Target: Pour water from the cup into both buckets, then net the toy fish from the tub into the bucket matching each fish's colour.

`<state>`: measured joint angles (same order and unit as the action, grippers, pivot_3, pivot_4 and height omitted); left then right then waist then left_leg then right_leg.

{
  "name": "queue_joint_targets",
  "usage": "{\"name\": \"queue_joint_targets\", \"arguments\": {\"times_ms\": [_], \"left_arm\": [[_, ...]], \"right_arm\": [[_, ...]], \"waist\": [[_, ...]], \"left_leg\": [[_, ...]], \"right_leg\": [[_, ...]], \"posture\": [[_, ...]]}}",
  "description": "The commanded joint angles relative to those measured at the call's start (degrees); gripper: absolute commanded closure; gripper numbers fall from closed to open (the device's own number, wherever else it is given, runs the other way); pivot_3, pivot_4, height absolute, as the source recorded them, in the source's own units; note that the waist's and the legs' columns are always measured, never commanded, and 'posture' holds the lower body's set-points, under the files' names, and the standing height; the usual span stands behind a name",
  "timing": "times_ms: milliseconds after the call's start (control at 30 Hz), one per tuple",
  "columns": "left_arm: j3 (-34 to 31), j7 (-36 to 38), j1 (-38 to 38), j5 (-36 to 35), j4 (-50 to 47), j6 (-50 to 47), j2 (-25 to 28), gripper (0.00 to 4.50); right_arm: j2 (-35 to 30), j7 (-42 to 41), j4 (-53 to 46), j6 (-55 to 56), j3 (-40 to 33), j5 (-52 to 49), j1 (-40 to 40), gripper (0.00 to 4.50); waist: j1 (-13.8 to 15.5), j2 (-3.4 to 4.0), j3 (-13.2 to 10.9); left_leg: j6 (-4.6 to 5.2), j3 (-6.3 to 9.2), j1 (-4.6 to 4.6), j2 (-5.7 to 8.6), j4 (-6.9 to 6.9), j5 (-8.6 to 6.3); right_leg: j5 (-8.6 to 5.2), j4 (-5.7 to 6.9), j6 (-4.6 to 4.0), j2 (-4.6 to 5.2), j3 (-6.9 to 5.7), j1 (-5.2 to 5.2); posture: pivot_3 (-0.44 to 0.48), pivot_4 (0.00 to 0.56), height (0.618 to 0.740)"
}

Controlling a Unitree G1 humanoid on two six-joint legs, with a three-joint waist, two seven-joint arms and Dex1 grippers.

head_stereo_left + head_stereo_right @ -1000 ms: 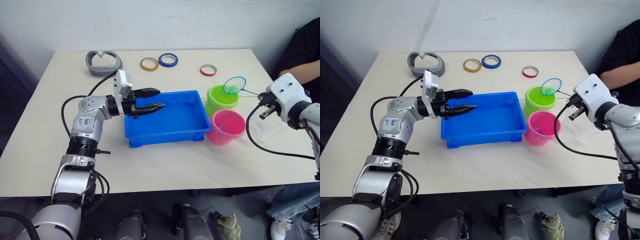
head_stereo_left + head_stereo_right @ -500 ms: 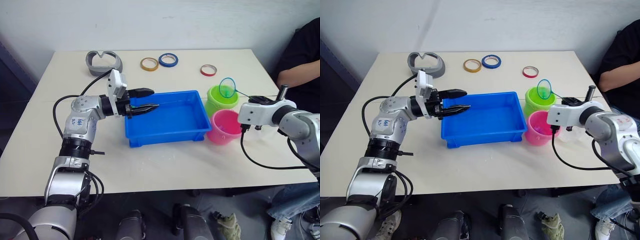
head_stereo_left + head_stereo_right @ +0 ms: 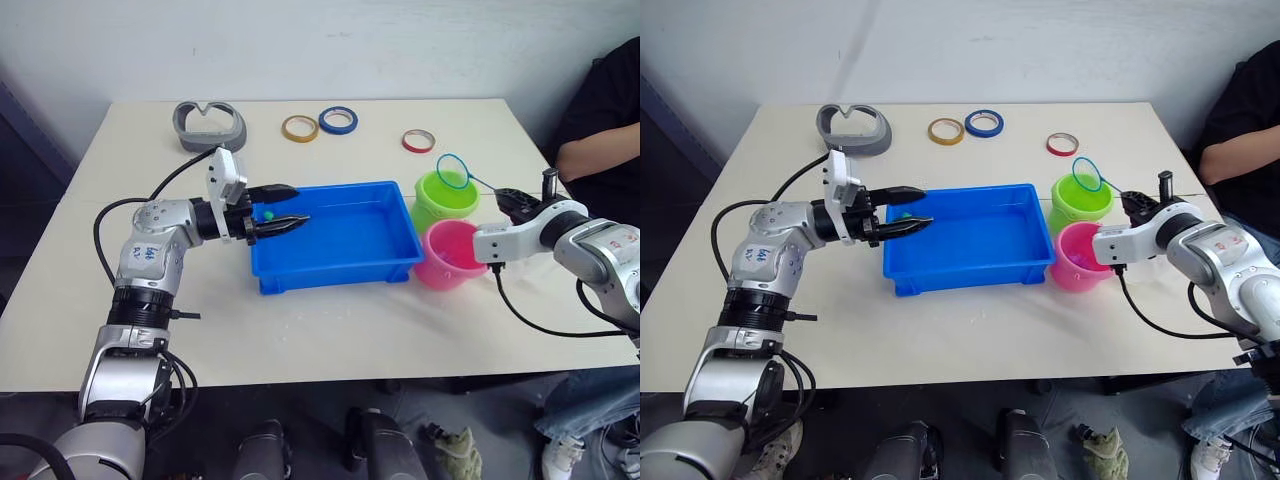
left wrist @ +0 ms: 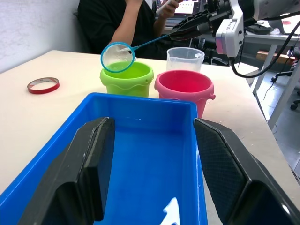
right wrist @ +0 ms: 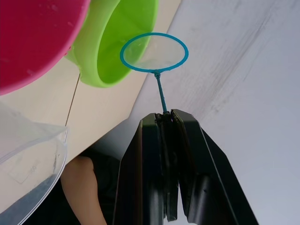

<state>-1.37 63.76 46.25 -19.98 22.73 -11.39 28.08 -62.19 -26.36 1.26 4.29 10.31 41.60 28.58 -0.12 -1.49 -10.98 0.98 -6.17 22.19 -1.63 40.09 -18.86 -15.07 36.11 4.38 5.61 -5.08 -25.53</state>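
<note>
The blue tub (image 3: 345,238) lies mid-table, and a small green toy lies in it. My left gripper (image 3: 292,204) is open, its fingers (image 4: 91,154) reaching over the tub's left end. Right of the tub stand the lime green bucket (image 3: 440,200) and, nearer me, the pink bucket (image 3: 452,256). My right gripper (image 3: 505,196) is shut on the thin handle of a small blue net (image 5: 153,50). The net's hoop (image 3: 452,168) hangs tilted and empty above the green bucket. The clear cup (image 4: 185,58) stands just right of the pink bucket, next to my right arm.
Yellow (image 3: 298,128), blue (image 3: 337,120) and red (image 3: 417,141) tape rings and a grey curved piece (image 3: 208,125) lie along the table's far side. A seated person (image 3: 595,130) is at the right edge. Cables trail from both arms.
My right wrist has dropped and rolled, tipping the net over the green bucket. The green thing that lay in the net is gone. My left gripper has drawn back a little to the left.
</note>
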Motion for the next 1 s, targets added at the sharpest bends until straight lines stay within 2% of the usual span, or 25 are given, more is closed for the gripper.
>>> {"name": "queue_joint_targets", "arguments": {"times_ms": [33, 133, 233, 333, 567, 800, 1000], "left_arm": [[-2.25, -1.42, -0.81, -0.13, -3.43, -0.88, 2.93, 1.53], [-3.11, -3.52, -2.24, 1.45, -3.47, -2.68, 7.13, 1.53], [-3.86, -5.48, -3.31, 1.72, -3.83, -4.91, 9.84, 1.53], [-7.03, -7.91, -8.05, 1.73, -7.83, -9.81, 15.17, 1.53], [-10.02, -13.28, -15.78, 1.89, -15.71, -18.65, 19.71, 1.53], [-11.82, -15.35, -18.62, 0.14, -19.38, -23.03, 19.72, 1.53], [-11.88, -15.96, -19.12, -0.29, -20.56, -23.94, 19.85, 1.53]], "right_arm": [[4.83, -8.47, -8.68, -10.28, -8.32, -12.09, 1.38, 4.5], [10.89, -15.75, -15.26, -21.82, -11.36, -21.55, 4.56, 4.5], [13.56, -19.37, -18.86, -28.84, -11.6, -25.89, 5.93, 4.5], [21.02, -20.53, -23.08, -39.28, -9.13, -31.88, 6.76, 4.5], [30.0, -20.83, -25.46, -54.27, -2.85, -38.77, 8.34, 4.5], [35.3, -16.25, -20.67, -56.5, 3.8, -38.68, 10.47, 4.5], [38.55, -13.23, -15.69, -55.95, 6.49, -38.68, 11.72, 4.5]], "waist": [[-0.24, 0.0, 0.0], [-0.8, 0.03, -0.01], [-0.65, 0.03, -0.01], [-0.64, 0.0, 0.0], [-0.23, 0.0, 0.0], [-0.09, 0.0, 0.0], [-0.36, 0.0, 0.0]], "left_leg": [[-0.01, -0.02, -0.01, -0.03, -0.01, 0.0], [-0.08, 0.01, -0.05, -0.14, -0.01, 0.02], [-0.09, 0.11, -0.04, -0.12, 0.0, 0.03], [-0.04, 0.13, -0.03, -0.1, 0.0, 0.01], [-0.01, 0.19, 0.06, -0.04, -0.01, -0.02], [-0.02, 0.23, 0.08, -0.02, -0.01, -0.01], [-0.03, 0.21, 0.09, -0.02, -0.03, -0.02]], "right_leg": [[0.0, 0.01, 0.0, 0.0, 0.04, 0.0], [0.01, 0.11, -0.02, -0.01, 0.04, 0.0], [0.0, 0.35, -0.06, 0.02, -0.05, 0.0], [-0.01, 0.35, -0.07, 0.11, -0.06, 0.02], [-0.01, 0.35, -0.08, 0.25, -0.1, -0.04], [-0.04, 0.4, -0.13, 0.31, -0.17, -0.06], [-0.04, 0.38, -0.13, 0.29, -0.17, -0.07]], "posture": [[0.0, 0.15, 0.713], [0.0, 0.15, 0.713], [0.0, 0.15, 0.713], [0.0, 0.15, 0.713], [0.0, 0.15, 0.713], [0.0, 0.15, 0.713], [0.0, 0.15, 0.713]]}}
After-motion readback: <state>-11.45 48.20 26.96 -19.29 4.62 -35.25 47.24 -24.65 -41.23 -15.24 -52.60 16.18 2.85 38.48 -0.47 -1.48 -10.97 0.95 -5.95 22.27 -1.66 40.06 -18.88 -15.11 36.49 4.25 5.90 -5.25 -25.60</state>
